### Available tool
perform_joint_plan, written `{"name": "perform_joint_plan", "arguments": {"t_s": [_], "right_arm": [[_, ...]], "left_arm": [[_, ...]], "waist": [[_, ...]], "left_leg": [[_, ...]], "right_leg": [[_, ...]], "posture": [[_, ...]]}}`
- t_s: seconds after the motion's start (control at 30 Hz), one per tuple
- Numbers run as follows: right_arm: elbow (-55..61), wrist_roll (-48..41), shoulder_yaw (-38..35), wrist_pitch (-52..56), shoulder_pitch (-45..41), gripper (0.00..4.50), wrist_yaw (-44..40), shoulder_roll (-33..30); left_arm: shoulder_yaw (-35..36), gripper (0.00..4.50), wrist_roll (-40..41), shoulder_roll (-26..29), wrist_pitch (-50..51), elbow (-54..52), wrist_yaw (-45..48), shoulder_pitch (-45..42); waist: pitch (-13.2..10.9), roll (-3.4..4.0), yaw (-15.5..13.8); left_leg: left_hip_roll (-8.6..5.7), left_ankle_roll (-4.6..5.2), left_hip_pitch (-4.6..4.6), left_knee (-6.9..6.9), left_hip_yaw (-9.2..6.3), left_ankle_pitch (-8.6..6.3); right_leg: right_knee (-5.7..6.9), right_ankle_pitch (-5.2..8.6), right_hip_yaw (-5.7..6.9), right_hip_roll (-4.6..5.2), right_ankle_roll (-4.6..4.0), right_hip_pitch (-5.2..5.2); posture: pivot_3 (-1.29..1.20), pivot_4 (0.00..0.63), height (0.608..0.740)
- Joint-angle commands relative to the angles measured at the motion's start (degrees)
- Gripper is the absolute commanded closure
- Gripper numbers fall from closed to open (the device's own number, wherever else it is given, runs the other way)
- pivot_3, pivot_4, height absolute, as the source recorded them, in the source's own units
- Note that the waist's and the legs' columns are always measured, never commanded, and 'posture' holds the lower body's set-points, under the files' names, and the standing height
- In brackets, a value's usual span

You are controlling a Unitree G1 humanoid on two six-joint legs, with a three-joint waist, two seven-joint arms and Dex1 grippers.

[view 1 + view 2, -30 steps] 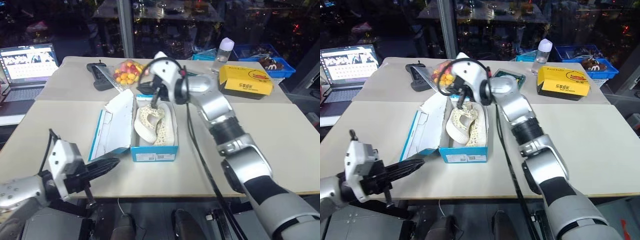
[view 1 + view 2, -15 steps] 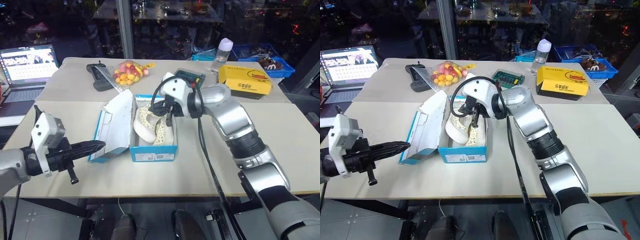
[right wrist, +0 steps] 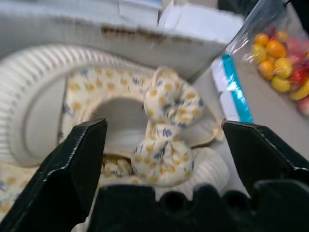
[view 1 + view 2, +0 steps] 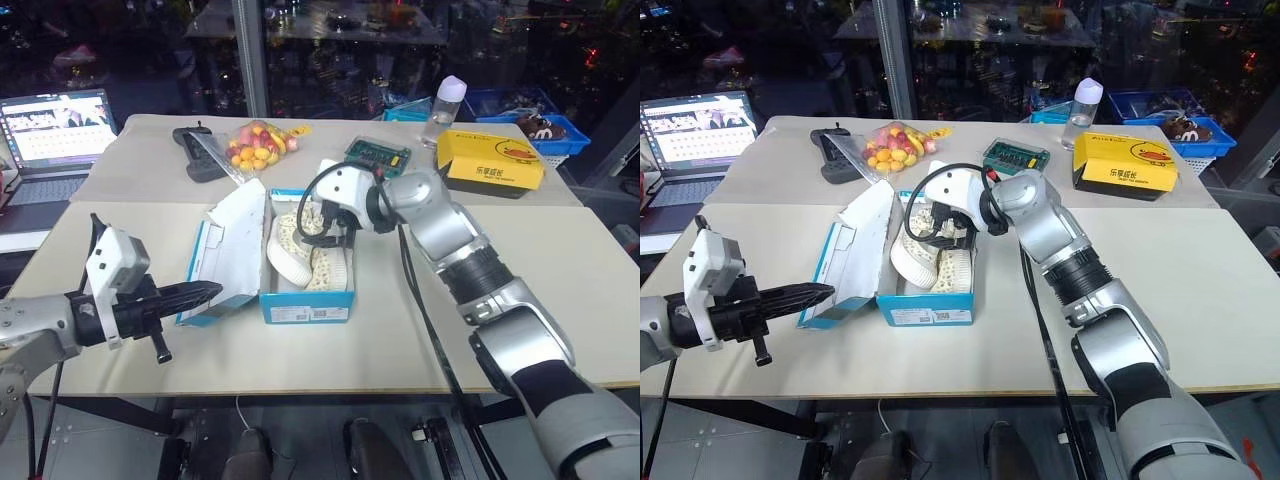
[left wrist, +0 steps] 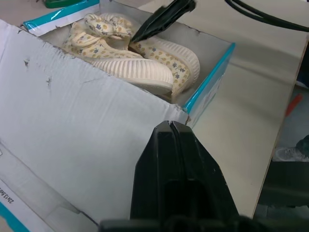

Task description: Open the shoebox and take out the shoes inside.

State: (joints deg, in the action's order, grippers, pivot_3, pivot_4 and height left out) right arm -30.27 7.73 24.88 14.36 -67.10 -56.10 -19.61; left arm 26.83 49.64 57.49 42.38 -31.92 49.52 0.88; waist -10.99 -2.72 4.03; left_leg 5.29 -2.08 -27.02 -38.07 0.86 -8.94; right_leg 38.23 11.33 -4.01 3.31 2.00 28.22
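The blue shoebox [image 4: 308, 305] stands open at the middle of the table, its white-lined lid [image 4: 232, 250] folded out to the left. Both cream shoes [image 4: 300, 255], dotted with a small flower print, lie inside it. My right gripper [image 4: 328, 228] hangs open just over the shoes at the far end of the box, one finger on each side of a shoe's knotted bow [image 3: 161, 125]. My left gripper [image 4: 205, 292] is shut and empty, its tip [image 5: 169, 124] close to the lid's near edge.
Behind the box lie a bag of fruit [image 4: 258, 145], a black device [image 4: 197, 150], a green circuit board [image 4: 378, 155], a yellow box [image 4: 492, 162], a water bottle [image 4: 447, 105] and a blue basket [image 4: 540, 125]. A laptop [image 4: 55, 125] stands at the far left.
My right gripper has gone from shut to wide open and sunk lower over the shoes. The left gripper has shifted a little near the lid's edge, still shut.
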Motion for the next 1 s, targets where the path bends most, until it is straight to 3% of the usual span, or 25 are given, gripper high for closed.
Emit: {"name": "perform_joint_plan", "arguments": {"t_s": [0.03, 0.2, 0.4, 0.5, 0.63, 1.0], "right_arm": [[-8.04, 2.25, 0.46, -6.20, -3.31, 0.04, 1.60, 2.61], [-17.13, 4.26, 0.24, -10.61, -4.82, 0.04, 3.26, 5.15], [-19.58, 3.84, -1.66, -11.43, -5.51, 0.04, 3.02, 6.62], [-19.40, 3.82, -2.26, -11.32, -5.69, 0.74, 2.75, 6.76], [-18.25, 3.10, -3.27, -10.46, -6.27, 2.10, 1.73, 6.61], [-19.15, 2.96, -5.09, -8.96, -7.29, 2.10, 3.41, 9.00]], "left_arm": [[1.58, 4.50, -0.08, -0.31, -0.45, -1.70, -0.20, 0.53], [2.03, 4.50, -0.08, -0.69, -0.49, -2.36, -0.36, 1.44], [2.26, 4.50, -0.32, -0.98, -0.77, -2.55, -0.59, 2.04], [2.01, 4.50, -0.65, -1.12, -1.14, -2.46, -0.46, 2.28], [1.65, 4.50, -1.14, -1.16, -1.53, -2.03, -0.18, 2.12], [1.36, 4.50, -2.95, -1.91, -2.42, -1.97, 0.65, 2.71]], "waist": [[0.00, 0.00, 0.13], [0.03, -0.04, 0.24], [0.04, -0.06, 0.29], [0.04, -0.06, 0.37], [0.04, -0.05, 0.39], [0.03, -0.04, 1.21]], "left_leg": [[0.00, 0.00, 0.00, 0.00, 0.00, 0.00], [0.00, 0.01, 0.11, 0.00, -0.02, 0.01], [0.00, -0.01, 0.64, 0.00, -0.02, -0.01], [0.00, -0.05, 0.71, 0.00, -0.03, -0.03], [0.00, -0.04, 0.72, 0.00, -0.04, -0.02], [0.00, -0.01, 0.60, 0.01, -0.04, -0.01]], "right_leg": [[0.00, 0.00, 0.00, -0.01, 0.00, 0.00], [0.04, 0.00, -0.01, -0.01, 0.00, -0.08], [0.18, 0.01, -0.01, -0.01, -0.04, -0.48], [0.28, 0.08, -0.01, -0.02, -0.14, -0.50], [0.32, 0.10, -0.01, -0.03, -0.16, -0.49], [0.44, 0.16, -0.02, -0.05, -0.19, -0.28]], "posture": [[0.00, 0.150, 0.672], [0.00, 0.150, 0.672], [0.00, 0.150, 0.672], [0.00, 0.150, 0.672], [0.00, 0.150, 0.672], [0.00, 0.150, 0.672]]}}
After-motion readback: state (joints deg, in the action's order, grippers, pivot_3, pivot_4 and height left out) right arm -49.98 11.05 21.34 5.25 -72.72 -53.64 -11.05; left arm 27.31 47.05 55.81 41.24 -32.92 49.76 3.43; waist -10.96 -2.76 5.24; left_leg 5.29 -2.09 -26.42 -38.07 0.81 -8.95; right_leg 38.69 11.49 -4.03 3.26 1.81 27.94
